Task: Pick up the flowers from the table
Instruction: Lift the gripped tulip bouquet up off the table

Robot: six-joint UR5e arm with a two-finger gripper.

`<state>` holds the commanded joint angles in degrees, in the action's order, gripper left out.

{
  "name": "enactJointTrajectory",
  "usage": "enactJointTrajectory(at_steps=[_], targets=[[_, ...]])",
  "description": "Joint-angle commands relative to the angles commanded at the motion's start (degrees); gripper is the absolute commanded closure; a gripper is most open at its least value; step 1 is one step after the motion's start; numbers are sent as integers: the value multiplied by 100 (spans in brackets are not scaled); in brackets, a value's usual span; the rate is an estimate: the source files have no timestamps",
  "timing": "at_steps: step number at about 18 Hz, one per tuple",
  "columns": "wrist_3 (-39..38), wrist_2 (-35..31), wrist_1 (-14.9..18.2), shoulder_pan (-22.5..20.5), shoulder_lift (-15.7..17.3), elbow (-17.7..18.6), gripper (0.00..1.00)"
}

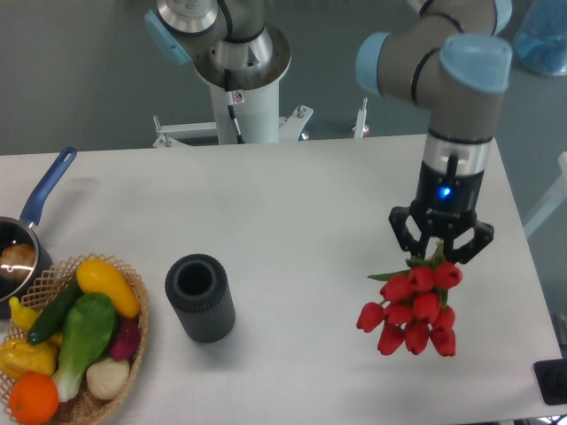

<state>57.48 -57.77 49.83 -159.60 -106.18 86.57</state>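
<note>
White table [292, 212]; end effector [440, 251] clamped on flowers [412, 305], red closed buds hanging down

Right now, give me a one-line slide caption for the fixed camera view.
UR5e gripper holds the red tulip flowers above the white table, with a dark cylinder and vegetable basket alongside.

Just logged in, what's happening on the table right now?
The arm's end effector is shut on the stems of the red tulips, and the bunch hangs buds-down above the white table, apparently lifted clear. To the left stand a dark cylindrical cup, a wicker basket of vegetables, and a blue-handled saucepan at the edge.
</note>
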Motion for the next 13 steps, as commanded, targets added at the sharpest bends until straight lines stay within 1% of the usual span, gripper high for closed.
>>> enactJointTrajectory(at_steps=[3, 5, 7, 13], targets=[[9, 598, 0, -220, 211, 9, 67], [0, 836, 0, -282, 325, 17, 67], [9, 925, 0, -352, 448, 114, 67], [18, 1004, 0, -396, 449, 114, 67]])
